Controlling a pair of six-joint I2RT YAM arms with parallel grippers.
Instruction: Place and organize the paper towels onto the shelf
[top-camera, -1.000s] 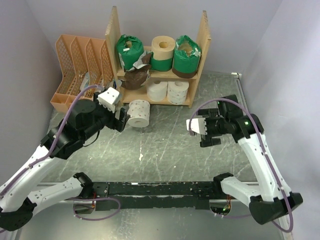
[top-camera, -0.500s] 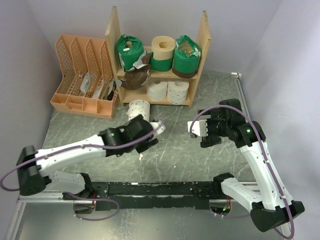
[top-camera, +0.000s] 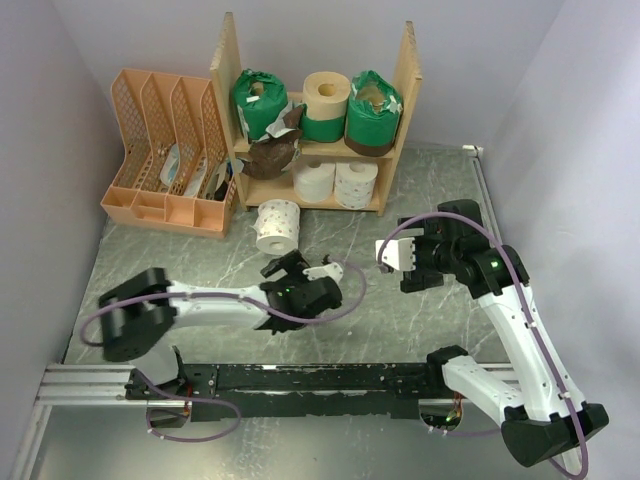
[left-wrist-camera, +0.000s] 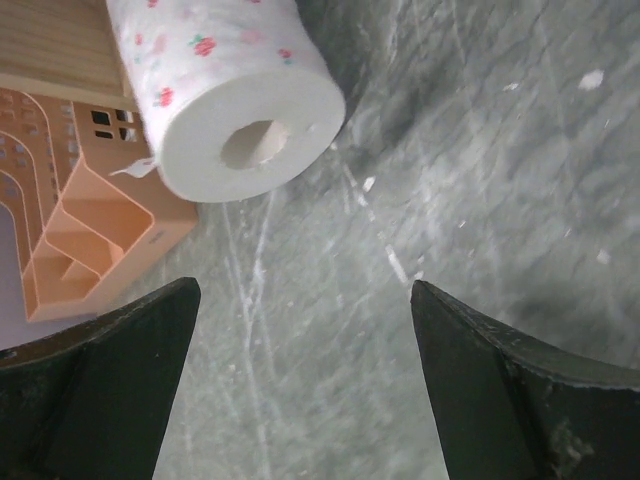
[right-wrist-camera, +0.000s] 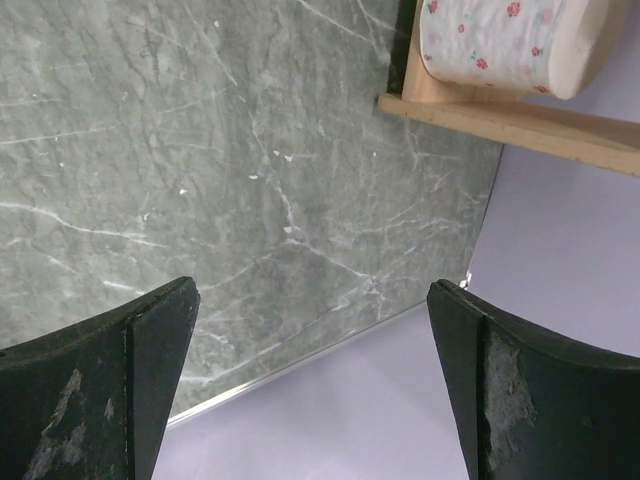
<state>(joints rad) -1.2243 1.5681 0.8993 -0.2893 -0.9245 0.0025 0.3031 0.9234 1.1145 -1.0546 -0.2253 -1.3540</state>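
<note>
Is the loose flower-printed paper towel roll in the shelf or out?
Out: the white flower-printed roll lies on its side on the grey marbled table, in front of the light wooden shelf.

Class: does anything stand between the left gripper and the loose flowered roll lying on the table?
Nothing visible does. Only bare table lies between the open left gripper and the roll. The orange rack sits beside the roll, off that line.
</note>
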